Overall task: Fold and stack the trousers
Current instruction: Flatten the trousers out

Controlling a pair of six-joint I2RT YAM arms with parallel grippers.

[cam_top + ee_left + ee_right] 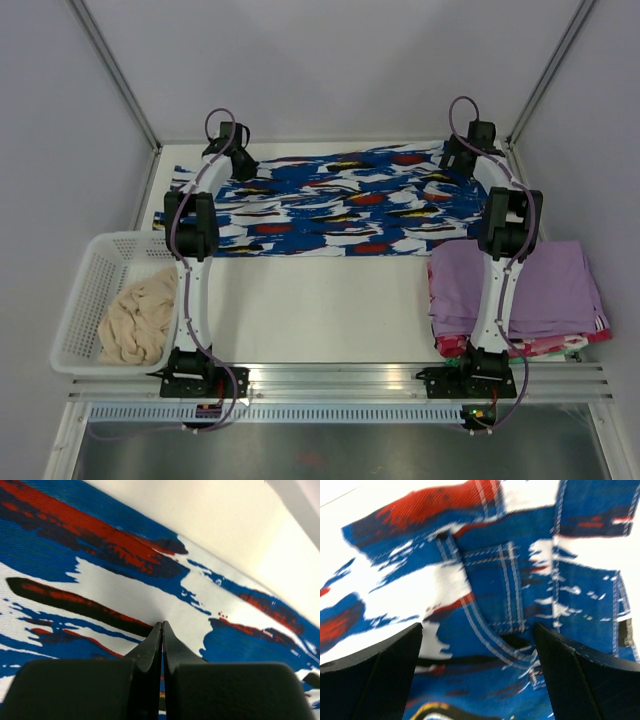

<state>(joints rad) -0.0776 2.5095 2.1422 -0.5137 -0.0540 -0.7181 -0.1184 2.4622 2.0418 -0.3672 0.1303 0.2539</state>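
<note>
Trousers (330,205) crosswise, waistband (465,200) rightward

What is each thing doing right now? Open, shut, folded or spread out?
Blue, white and black printed trousers: spread out flat.
Left gripper: shut, at the fabric.
Right gripper: open above the trousers.
Lilac garments: folded, stacked.
White plastic basket: holds a cream fluffy bundle.
</note>
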